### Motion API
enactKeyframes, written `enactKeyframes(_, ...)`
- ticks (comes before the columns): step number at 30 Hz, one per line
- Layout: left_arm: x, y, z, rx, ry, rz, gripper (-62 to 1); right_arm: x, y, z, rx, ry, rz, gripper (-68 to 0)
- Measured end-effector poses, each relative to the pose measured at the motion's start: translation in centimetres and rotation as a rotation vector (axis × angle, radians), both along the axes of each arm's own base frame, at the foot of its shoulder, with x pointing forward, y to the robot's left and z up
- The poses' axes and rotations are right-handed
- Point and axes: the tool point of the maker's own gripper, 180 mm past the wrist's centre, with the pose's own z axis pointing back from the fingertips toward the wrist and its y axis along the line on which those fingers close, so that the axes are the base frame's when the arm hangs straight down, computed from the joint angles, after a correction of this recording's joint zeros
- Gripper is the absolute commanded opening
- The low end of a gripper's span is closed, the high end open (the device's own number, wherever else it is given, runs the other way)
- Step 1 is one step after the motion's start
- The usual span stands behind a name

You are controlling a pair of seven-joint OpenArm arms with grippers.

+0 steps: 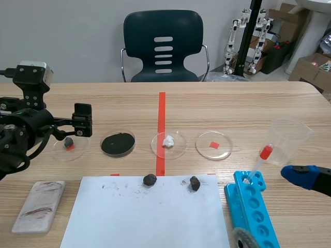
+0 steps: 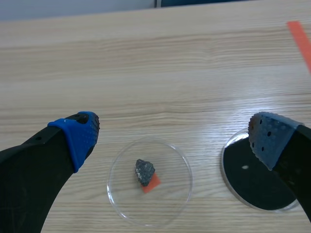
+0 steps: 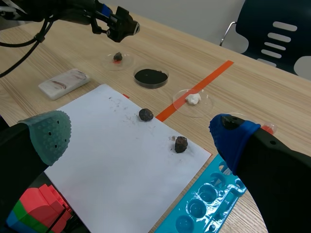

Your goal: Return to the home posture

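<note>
At the 9 o'clock side of the counter [image 1: 232, 108], the left hand [image 2: 172, 138] hangs above dish 1 [image 2: 121, 194]. Its fingers stand wide apart with nothing between them. Dish 1 lies under the gap and holds a small stone [image 2: 144, 171] on a red chip [image 2: 152, 184].

Four clear dishes lie in a row across the middle of the counter, from 9 o'clock toward 3 o'clock:
- Dish 1: see above.
- Dish 2 [image 1: 133, 138]: holds black powder [image 1: 117, 144]. In the left wrist view it lies partly under one finger of the left hand.
- Dish 3 [image 1: 178, 148]: holds a white lump [image 1: 168, 140].
- Dish 4 [image 1: 204, 148]: holds a red square [image 1: 214, 144].

At 6 o'clock lies a white sheet [image 1: 145, 217]. Two stones rest near its 12 o'clock edge, well apart: the left stone [image 1: 150, 180] and the right stone [image 1: 194, 183]. At 7 o'clock, beside the sheet, lies a white slab [image 1: 39, 205] with reddish streaks.

At 4 o'clock the right hand [image 3: 141, 138] comes in high over the counter edge. Its fingers are wide apart and hold nothing. A blue rack [image 1: 258, 212] lies just beside it, toward 9 o'clock. A dropper [image 1: 260, 161] with a red cap stands tilted in the rack. A clear cup [image 1: 289, 137] stands near, at 12 o'clock of the right hand.

A dark chair [image 1: 163, 46] stands at 12 o'clock, beyond the counter.
</note>
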Motion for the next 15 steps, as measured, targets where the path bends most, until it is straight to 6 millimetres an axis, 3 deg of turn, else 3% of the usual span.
enactKeyframes(15, -12.0, -7.4, 4.5, 0.021, -0.118, -0.343, 1.4, 0.0, 0.0, 0.0, 0.000, 0.000, 0.000, -8.4)
